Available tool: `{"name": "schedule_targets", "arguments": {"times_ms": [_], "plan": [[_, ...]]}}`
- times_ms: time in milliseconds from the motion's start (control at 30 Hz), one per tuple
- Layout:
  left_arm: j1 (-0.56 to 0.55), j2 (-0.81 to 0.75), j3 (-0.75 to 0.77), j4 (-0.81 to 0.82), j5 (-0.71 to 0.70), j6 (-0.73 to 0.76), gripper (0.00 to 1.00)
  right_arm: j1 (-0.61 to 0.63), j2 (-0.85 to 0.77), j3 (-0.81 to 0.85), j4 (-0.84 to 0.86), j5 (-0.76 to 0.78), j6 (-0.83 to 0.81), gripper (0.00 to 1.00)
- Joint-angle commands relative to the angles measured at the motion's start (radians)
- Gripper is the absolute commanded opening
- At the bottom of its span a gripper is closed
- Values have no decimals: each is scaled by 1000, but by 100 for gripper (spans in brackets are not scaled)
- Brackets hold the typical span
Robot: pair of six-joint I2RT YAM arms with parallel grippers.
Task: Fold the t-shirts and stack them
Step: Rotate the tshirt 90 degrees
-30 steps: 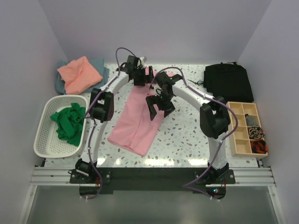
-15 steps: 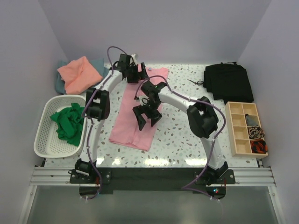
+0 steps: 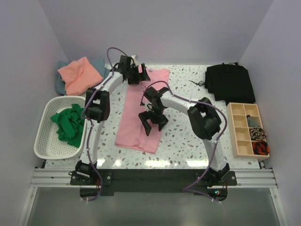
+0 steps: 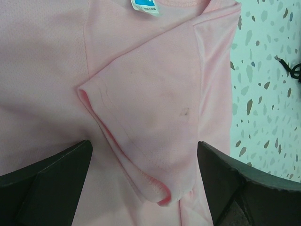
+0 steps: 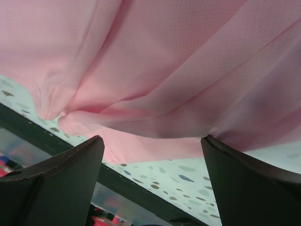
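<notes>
Far to the left of the left gripper (image 3: 136,75): white basket (image 3: 42,141) holding the crumpled green t-shirt (image 3: 69,123); beyond it, salmon-orange t-shirt (image 3: 79,74) stacked on the grey-blue t-shirt (image 3: 60,84). Only the green one is not folded yet.

Left gripper (image 4: 143,146): fingers spread wide, pinching nothing. Hangs over the collar end of the light pink t-shirt (image 3: 136,120), with the folded-in sleeve (image 4: 141,122) directly beneath the jaws and the neck label (image 4: 146,5) just ahead of them.

Right gripper (image 3: 153,120): fingers likewise spread, nothing held. Sits low over the hem end of the same shirt, with rumpled pink cloth filling the gap ahead of the fingertips in the right wrist view (image 5: 153,139). Contact with the fabric cannot be told.

Well to the right of the right gripper: black bag (image 3: 230,82) and wooden compartment tray (image 3: 248,129), both clear of the work.

Likely faults from here:
- Closing on the sleeve layer alone; causes the tucked sleeve to peel open on lifting.
- Closing on a wrinkle rather than the hem; gives a crooked crease.
- Lifting the two ends unevenly; skews the fold.
- Pulling toward the near table edge; risks dragging the hem off the table.
</notes>
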Motion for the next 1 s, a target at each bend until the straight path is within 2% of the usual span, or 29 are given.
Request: {"name": "schedule_targets", "arguments": {"times_ms": [0,133,267,467,533,600,733,767,833,867,933,967], "plan": [[11,-11,-93,-110,-93,4,100,-8,17,-126,-47,280,0,91],[11,-63,-158,-79,-105,-3,100,-6,-9,-141,-47,307,-12,91],[11,-65,-161,-60,-91,-13,100,-5,-29,-131,-35,264,-43,91],[-1,-51,64,-116,-73,-2,100,-8,-202,-65,-12,230,-40,91],[-8,-103,96,-136,-105,6,100,-12,-278,-36,-12,253,-28,92],[-11,-161,68,-145,-139,10,100,-23,-309,-6,-12,271,1,94],[-9,-397,-152,-165,-246,33,100,-52,-334,6,-65,336,44,95],[-9,-439,-269,-171,-260,42,100,-60,-339,-6,-69,354,58,95],[-9,-560,-391,-178,-280,46,100,-101,-342,-35,-88,365,87,95],[-9,-594,-495,-202,-285,43,100,-122,-354,-51,-87,338,100,95],[-9,-699,-592,-227,-268,36,100,-202,-372,-100,-87,304,144,95],[-9,-736,-688,-236,-260,27,100,-228,-398,-121,-73,223,153,95]]}}
